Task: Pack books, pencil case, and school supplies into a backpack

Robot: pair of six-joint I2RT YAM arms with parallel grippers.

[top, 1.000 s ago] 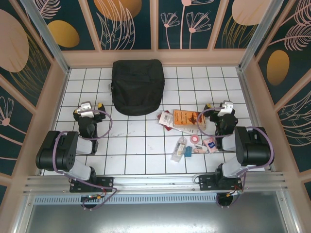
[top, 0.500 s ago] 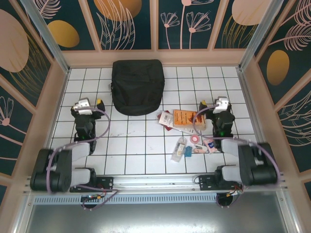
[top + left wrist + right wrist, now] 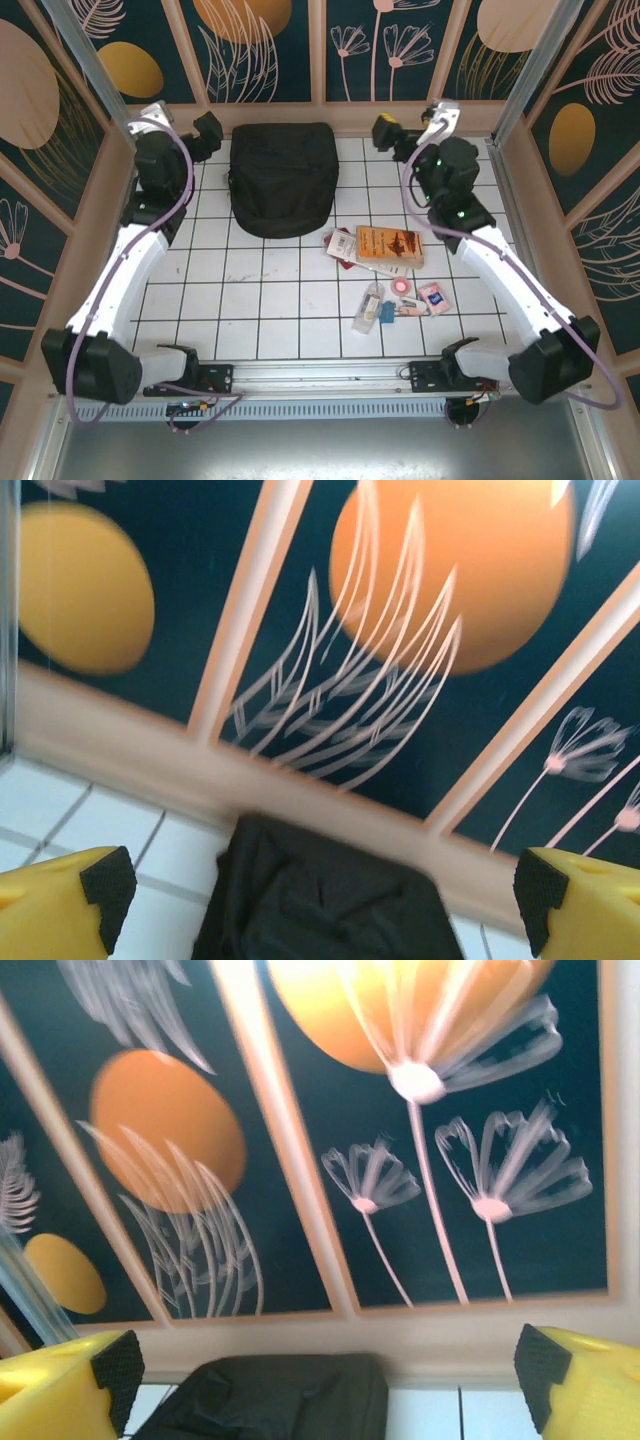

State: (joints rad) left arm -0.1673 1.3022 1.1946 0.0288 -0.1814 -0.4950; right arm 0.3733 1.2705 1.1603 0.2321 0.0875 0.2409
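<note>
Left fingers (image 3: 207,128) and right fingers (image 3: 385,129) hang spread and empty either side of the backpack (image 3: 283,178); books (image 3: 388,247) lie on the bench (image 3: 280,295).

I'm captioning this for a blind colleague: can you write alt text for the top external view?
A black backpack lies at the far middle of a white tiled table, flanked by the left gripper and right gripper, both open and empty on outstretched arms. The books and loose school supplies lie on the tiles nearer, right of centre.
</note>
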